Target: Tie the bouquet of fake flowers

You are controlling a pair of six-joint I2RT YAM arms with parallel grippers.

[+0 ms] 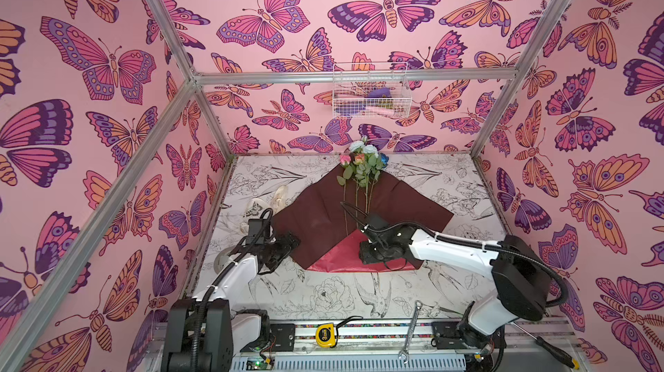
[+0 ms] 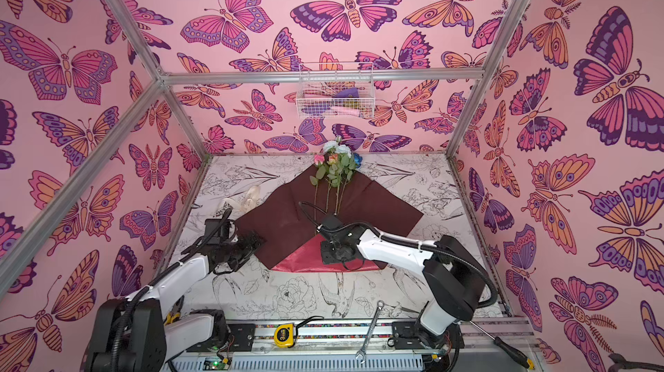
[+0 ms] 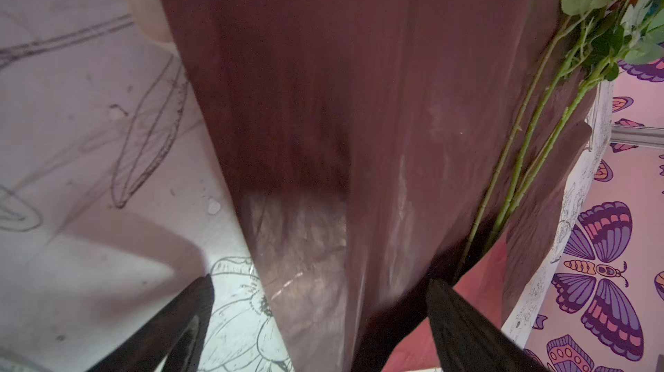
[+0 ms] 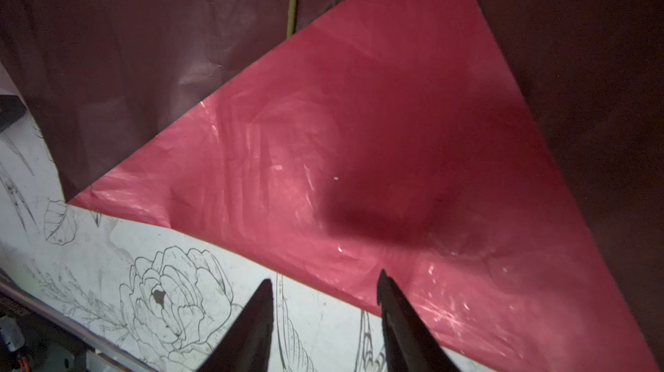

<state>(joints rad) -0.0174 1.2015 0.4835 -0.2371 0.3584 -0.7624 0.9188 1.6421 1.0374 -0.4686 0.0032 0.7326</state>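
Note:
The bouquet of fake flowers (image 1: 363, 162) (image 2: 336, 163) lies with its heads toward the back wall. Its green stems (image 3: 521, 158) run down over the dark red wrapping paper (image 1: 319, 215) (image 2: 284, 215). The paper's near corner is folded up, showing a brighter red triangle (image 4: 359, 158) (image 1: 337, 257). My left gripper (image 1: 287, 241) (image 3: 323, 302) is open at the paper's left edge, and that edge lies between its fingers (image 3: 194, 316). My right gripper (image 1: 373, 255) (image 4: 325, 287) hovers open over the fold's front edge with nothing between its fingers.
A cream ribbon (image 1: 269, 201) lies left of the paper, behind the left arm. A white wire basket (image 1: 370, 95) hangs on the back wall. A yellow tape measure (image 1: 326, 334), a wrench (image 1: 411, 330) and a screwdriver (image 1: 546, 345) lie along the front rail.

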